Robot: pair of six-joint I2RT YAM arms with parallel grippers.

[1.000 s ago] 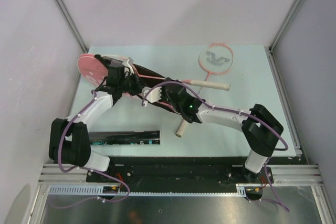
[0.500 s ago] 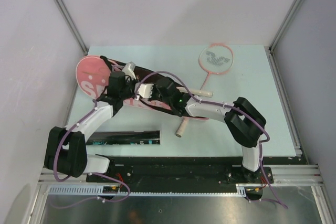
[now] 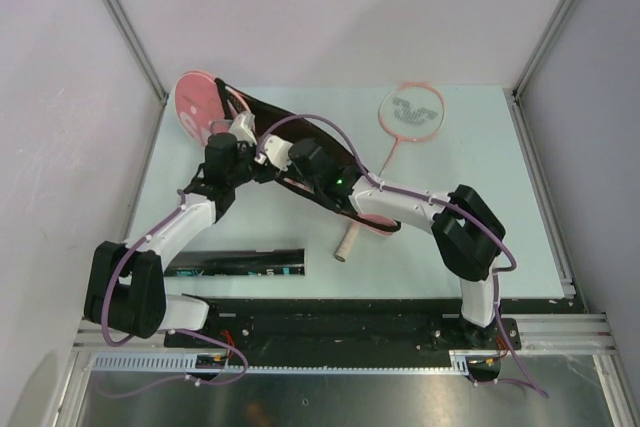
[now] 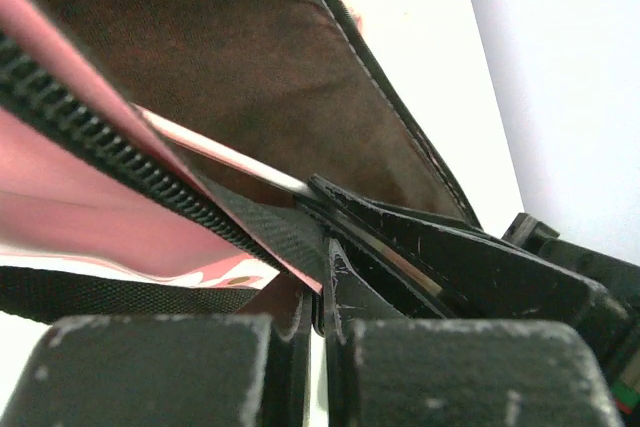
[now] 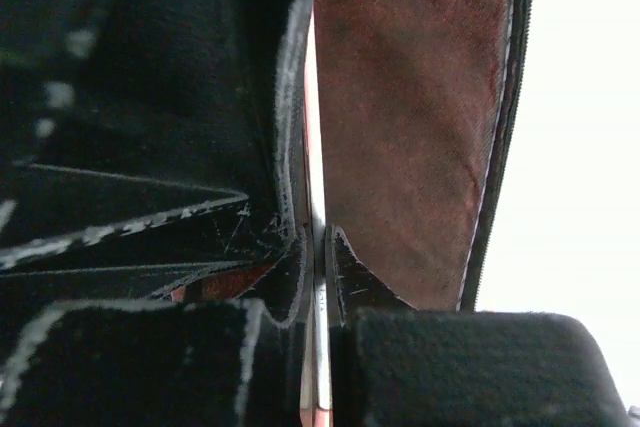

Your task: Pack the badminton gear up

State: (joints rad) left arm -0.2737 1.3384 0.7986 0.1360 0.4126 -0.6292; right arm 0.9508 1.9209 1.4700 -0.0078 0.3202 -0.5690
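Pink bag (image 3: 197,99), lettering illegible, grey-patterned racket (image 3: 410,110) nearby

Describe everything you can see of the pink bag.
The bag is racket-shaped, pink fabric outside with white marks, a dark brown lining and a black zipper along its edge. It is unzipped and held open, running diagonally from the back left toward the middle of the table, its round end seemingly raised. The left end effector is shut on an edge of the opening, the right end effector on a racket's shaft.
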